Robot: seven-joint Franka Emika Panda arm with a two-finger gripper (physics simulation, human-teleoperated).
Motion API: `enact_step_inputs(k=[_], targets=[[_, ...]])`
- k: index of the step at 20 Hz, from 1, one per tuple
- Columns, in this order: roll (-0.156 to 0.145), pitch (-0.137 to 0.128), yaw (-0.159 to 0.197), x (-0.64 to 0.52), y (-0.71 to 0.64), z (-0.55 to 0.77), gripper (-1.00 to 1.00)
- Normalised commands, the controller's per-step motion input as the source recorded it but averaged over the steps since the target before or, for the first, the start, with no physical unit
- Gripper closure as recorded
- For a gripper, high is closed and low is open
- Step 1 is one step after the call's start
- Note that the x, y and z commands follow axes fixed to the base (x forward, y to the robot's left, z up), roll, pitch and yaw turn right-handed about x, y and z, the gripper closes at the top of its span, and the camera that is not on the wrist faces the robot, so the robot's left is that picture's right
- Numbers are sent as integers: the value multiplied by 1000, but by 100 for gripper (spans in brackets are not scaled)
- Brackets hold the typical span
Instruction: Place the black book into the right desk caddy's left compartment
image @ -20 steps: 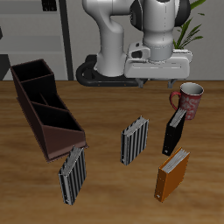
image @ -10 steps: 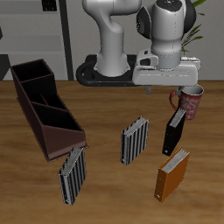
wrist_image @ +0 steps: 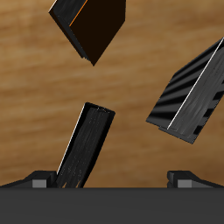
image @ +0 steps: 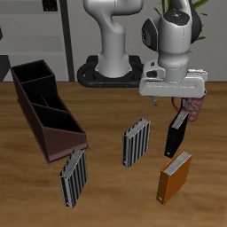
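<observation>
On the wooden bench [image: 106,191], the black book [image: 176,134] stands upright near the back, at about three o'clock from the bench's middle, with the pink mug [image: 191,103] just behind it at its one o'clock. The claw [image: 166,100] hangs above and slightly behind the book, apart from it. In the wrist view both fingertips [wrist_image: 39,179] show spread wide with nothing held between them, so the claw is open and empty, and the black book [wrist_image: 87,147] lies near one finger rather than centred in the gap.

The orange book [image: 175,176] stands at six o'clock from the black book, nearer the front edge. A striped book [image: 135,143] stands near the bench's middle, at nine o'clock from the black book. A second striped book [image: 72,176] stands near the front, just off the near end of the desk caddy [image: 44,109]. The caddy lies well apart from the black book, across the bench at nine o'clock, running back to front.

No writing or brand can be read on any cover, spine or the mug.
</observation>
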Motion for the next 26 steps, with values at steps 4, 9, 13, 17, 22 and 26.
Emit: enact_step_inputs(k=[4,9,13,17,22,26], targets=[[-27,46,-26,166,79,-249,-100],[-19,39,-22,92,70,-166,-100],[6,26,-30,-4,144,-107,-100],[39,36,-13,-33,209,-244,-100],[5,24,-6,28,16,-193,-100],[19,35,-22,41,65,-272,-100]])
